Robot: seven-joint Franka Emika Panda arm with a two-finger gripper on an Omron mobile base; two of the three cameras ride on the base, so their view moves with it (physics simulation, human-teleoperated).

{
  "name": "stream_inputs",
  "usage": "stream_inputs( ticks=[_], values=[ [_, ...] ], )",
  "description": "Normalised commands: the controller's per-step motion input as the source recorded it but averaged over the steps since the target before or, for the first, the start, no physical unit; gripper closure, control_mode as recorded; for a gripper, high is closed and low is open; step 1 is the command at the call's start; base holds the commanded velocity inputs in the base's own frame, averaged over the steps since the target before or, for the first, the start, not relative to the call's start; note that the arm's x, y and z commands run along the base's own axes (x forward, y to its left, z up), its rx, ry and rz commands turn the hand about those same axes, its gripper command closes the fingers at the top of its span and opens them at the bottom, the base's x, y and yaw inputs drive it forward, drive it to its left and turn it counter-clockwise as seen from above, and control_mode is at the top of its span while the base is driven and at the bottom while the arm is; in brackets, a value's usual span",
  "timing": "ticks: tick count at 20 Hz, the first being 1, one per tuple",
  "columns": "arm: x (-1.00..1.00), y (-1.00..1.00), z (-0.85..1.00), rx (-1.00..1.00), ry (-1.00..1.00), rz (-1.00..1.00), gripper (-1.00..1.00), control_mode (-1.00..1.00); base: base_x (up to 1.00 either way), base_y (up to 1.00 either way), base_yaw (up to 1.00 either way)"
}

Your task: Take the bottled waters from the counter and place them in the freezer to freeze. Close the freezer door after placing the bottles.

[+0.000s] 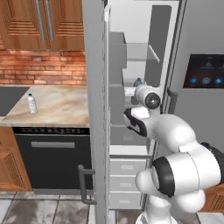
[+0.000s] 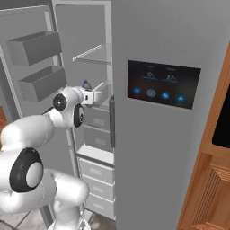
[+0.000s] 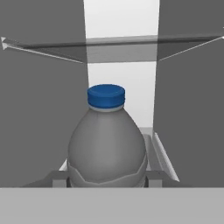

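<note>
Freezer (image 2: 90, 72) stands wide, its door (image 1: 94, 109) swung aside so the arm can reach in. Gripper (image 2: 95, 96) is clamped on the dark grey bottle (image 3: 107, 144), upright just ahead. Clear bottle (image 1: 32, 103) waits on the counter (image 1: 61, 107), off to the left.

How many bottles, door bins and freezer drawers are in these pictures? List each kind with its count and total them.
Blue-capped bottles: 2, a clear bottle on the counter and a grey bottle in front of the pincer inside the freezer.
Door bins in the right base view: 2.
Freezer drawers: 5.
Total: 9.
</note>
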Motion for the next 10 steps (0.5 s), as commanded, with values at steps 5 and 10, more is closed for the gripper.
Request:
stream_inputs(
  ticks=[5, 10],
  values=[
    [0.37, -0.23, 0.0, 0.0, 0.01, 0.0, 1.0, -1.0, 0.0, 0.0, 0.0],
    [0.43, -0.21, -0.06, 0.0, 0.01, 0.0, 1.0, -1.0, 0.0, 0.0, 0.0]
  ],
)
